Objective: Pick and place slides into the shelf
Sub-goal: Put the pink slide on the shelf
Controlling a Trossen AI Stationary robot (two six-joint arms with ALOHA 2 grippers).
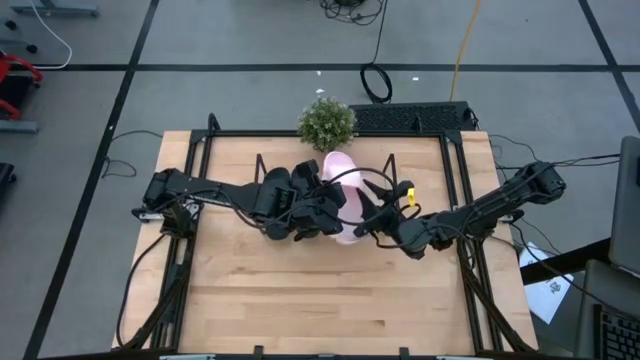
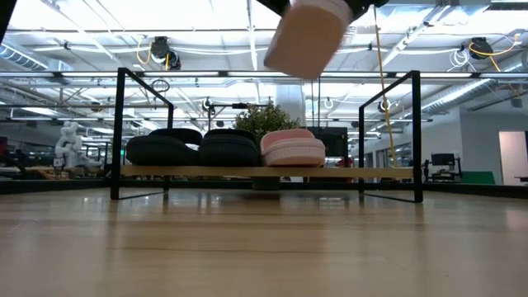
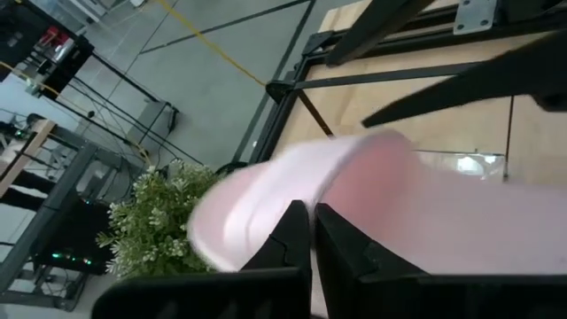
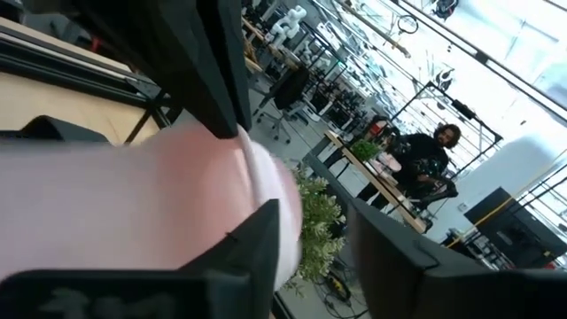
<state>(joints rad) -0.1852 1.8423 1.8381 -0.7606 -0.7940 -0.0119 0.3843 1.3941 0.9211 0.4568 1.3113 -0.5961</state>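
A pale pink slide (image 1: pixel 346 190) is lifted high above the table, at the low view's top edge (image 2: pixel 304 35). My left gripper (image 1: pixel 325 206) is at its left side and shut on it. My right gripper (image 1: pixel 368 225) is open at the slide's near-right edge. In the right wrist view, the gap between its fingers (image 4: pixel 323 257) shows the slide's edge, the plant and the room, and the slide (image 4: pixel 115 204) lies beside one finger. On the shelf (image 2: pixel 206 172), two black slides (image 2: pixel 161 150) (image 2: pixel 228 148) and a second pink slide (image 2: pixel 293 148) rest side by side on the wooden base. My left gripper (image 3: pixel 312 244) pinches a thin edge of the pink slide (image 3: pixel 306 206) between its two nearly closed fingers, coming from the table's left. The slide is lifted clear and tilted. My right gripper has one finger (image 4: pixel 257 244) against or just beside the slide; I cannot tell whether it touches.
A small potted plant (image 1: pixel 327 122) stands at the table's far edge behind the shelf. The shelf's thin dark wire frame (image 2: pixel 119 124) rises at both ends. A black frame (image 1: pixel 468 200) edges the table. A person (image 4: pixel 434 155) sits far off in the room.
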